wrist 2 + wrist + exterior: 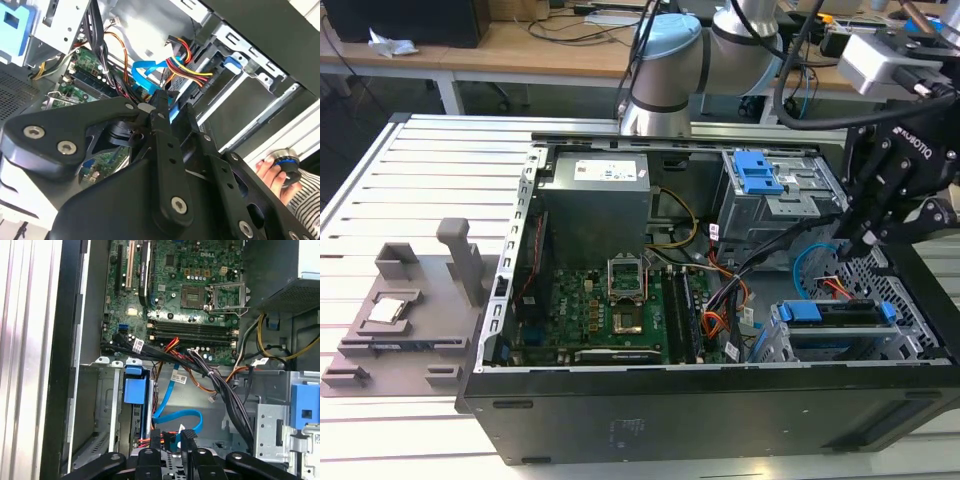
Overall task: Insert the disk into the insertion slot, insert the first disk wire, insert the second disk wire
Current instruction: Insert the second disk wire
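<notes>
The disk (835, 318) lies flat inside the insertion slot (772, 345), a grey metal cage at the case's front corner on the exterior view's right. Its blue carrier (135, 389) shows at the cage mouth. My gripper (865, 240) hangs just above and behind the cage. In both wrist views its black fingers (156, 442) stand close together with the end of a flat blue disk wire (175, 416) between them. That blue disk wire (145, 75) loops up from the case floor. A red, yellow and black wire bundle (190, 75) with a black plug runs beside it toward the cage.
The open computer case holds a green motherboard (610, 300), a grey power supply (595, 195) and an upper bay with a blue latch (758, 172). Black cable bundles (220, 385) cross beside the cage. A grey fixture (410, 300) sits outside. A person's hand (272, 167) grips a round knob.
</notes>
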Motion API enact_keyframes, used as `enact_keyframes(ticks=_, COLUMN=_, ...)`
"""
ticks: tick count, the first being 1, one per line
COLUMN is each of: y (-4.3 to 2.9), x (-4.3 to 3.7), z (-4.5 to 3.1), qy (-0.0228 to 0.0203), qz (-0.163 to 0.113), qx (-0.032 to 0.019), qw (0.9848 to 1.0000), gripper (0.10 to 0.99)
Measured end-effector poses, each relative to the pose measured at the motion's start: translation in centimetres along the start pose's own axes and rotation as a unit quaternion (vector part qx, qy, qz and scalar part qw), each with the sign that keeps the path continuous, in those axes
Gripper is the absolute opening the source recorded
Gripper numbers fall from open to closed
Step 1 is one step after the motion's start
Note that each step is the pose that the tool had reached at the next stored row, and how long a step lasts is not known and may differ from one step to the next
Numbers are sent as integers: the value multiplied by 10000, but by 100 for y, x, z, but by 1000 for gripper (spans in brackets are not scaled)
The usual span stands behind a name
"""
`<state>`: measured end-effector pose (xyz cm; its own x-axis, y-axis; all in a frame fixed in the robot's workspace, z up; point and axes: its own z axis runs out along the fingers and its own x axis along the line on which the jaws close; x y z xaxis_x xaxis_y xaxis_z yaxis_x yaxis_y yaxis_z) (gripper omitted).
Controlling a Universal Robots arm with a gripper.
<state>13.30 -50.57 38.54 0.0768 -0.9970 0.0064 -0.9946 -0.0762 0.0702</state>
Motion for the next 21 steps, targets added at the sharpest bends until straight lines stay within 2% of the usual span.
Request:
enact_keyframes(ticks=3, y=0, x=-20, z=28, qy=39, qz=-116, qx=-1, qw=9999, gripper=302)
enact_keyframes(ticks=4, y=0, x=-26, z=48, qy=75, qz=-234, qx=-3, qw=9997, gripper=302)
enact_keyframes(ticks=6, y=0, x=-27, z=57, qy=105, qz=-297, qx=-5, qw=9995, gripper=302)
enact_keyframes(ticks=10, y=0, x=-27, z=57, qy=111, qz=-299, qx=-5, qw=9995, gripper=302)
enact_keyframes(ticks=12, y=0, x=-27, z=57, qy=117, qz=-301, qx=-6, qw=9995, gripper=106)
enact_keyframes(ticks=16, y=1, x=-17, z=58, qy=122, qz=-302, qx=-6, qw=9995, gripper=106)
enact_keyframes(ticks=17, y=2, x=6, z=58, qy=123, qz=-302, qx=-6, qw=9995, gripper=106)
enact_keyframes(ticks=21, y=14, x=227, z=126, qy=121, qz=-290, qx=-6, qw=9995, gripper=106)
